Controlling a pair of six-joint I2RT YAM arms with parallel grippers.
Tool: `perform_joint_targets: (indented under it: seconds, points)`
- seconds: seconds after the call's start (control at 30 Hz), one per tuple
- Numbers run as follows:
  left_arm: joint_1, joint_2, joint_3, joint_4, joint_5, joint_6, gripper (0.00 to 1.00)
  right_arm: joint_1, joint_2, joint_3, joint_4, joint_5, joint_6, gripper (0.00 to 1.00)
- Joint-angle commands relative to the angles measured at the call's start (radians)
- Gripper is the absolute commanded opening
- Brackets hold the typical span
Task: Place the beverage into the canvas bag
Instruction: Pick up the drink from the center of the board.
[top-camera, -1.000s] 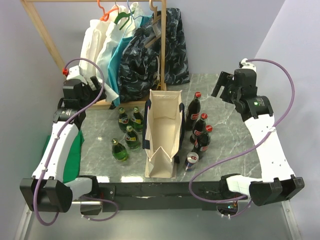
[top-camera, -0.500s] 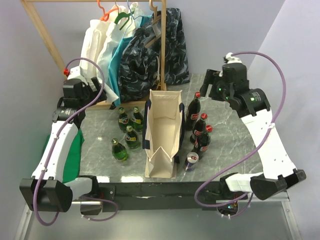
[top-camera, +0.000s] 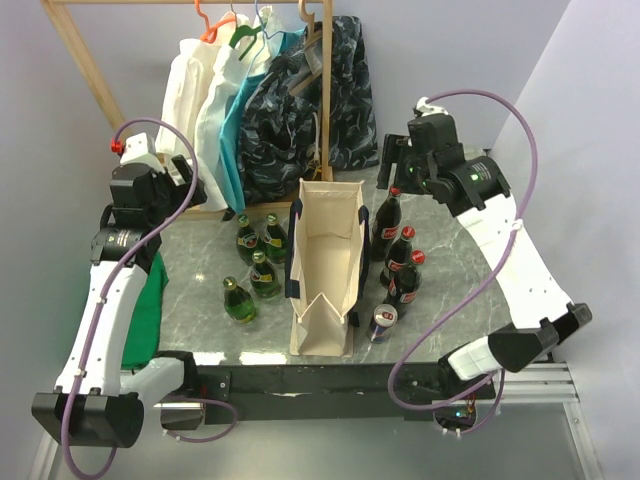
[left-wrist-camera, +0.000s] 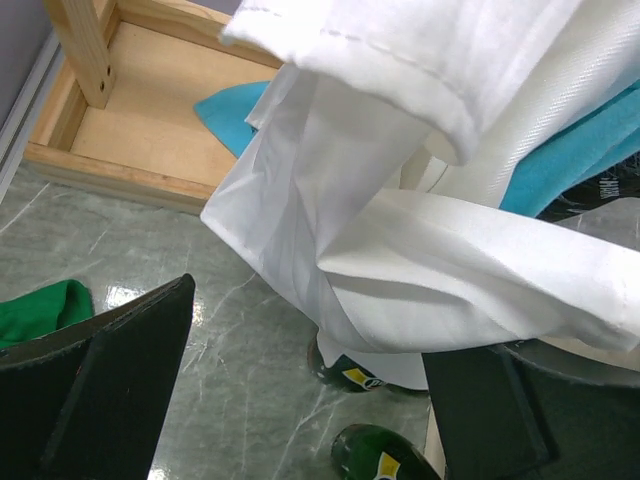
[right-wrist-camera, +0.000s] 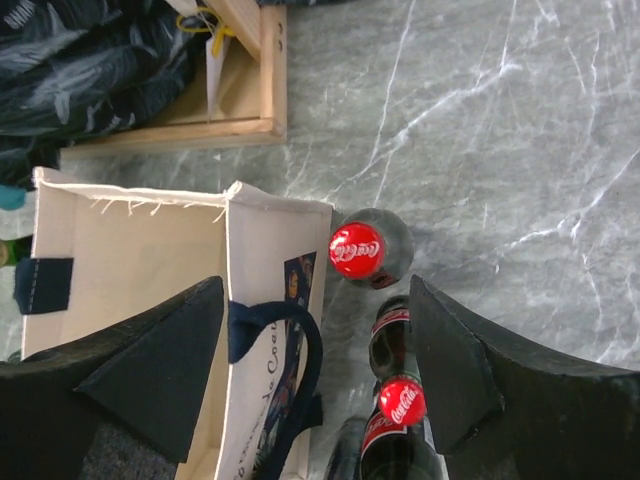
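1. Canvas bag (top-camera: 325, 265) stands open at centre frame; its side print is unreadable.
2. Right gripper (right-wrist-camera: 318, 300), jaws spread, hangs above the cola bottle (right-wrist-camera: 394, 258).
3. Left gripper (left-wrist-camera: 308, 322), jaws spread, faces white fabric (left-wrist-camera: 400, 200) at upper left.
4. That bottle, just right of the bag, has a red cap (right-wrist-camera: 356, 249) reading Coca-Cola.

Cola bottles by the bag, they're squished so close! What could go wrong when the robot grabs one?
1. The open right gripper hovers over the back cola bottle. The neighbouring bottle stands right next to it, so a finger might knock that one over.
2. The back cola bottle stands close beside the bag, so the other finger might snag the dark handle and tug the bag.
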Motion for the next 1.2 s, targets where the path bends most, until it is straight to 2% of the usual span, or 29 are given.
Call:
perform_joint_targets:
  seconds: [0.0, 0.37, 0.9, 1.0, 1.07, 1.17]
  points:
    - [-0.002, -0.015, 0.025, -0.003, -0.007, 0.014, 0.96, 0.011, 0.032, 0.049, -0.027, 0.05, 0.024, 0.79]
    - [-0.003, -0.013, 0.025, -0.008, -0.009, 0.02, 0.96, 0.011, 0.086, 0.006, -0.032, 0.116, 0.059, 0.66]
    - [-0.005, -0.004, 0.021, 0.003, -0.019, 0.027, 0.96, 0.007, 0.126, -0.062, -0.018, 0.123, 0.082, 0.61]
    - [-0.005, 0.001, 0.021, 0.003, -0.021, 0.025, 0.96, 0.005, 0.133, -0.066, -0.017, 0.123, 0.082, 0.56]
    - [-0.005, 0.001, 0.017, 0.003, -0.018, 0.027, 0.96, 0.004, 0.136, -0.067, -0.018, 0.127, 0.082, 0.47]
    - [-0.005, 0.001, 0.014, 0.004, -0.022, 0.025, 0.96, 0.002, 0.144, -0.068, -0.017, 0.138, 0.082, 0.45]
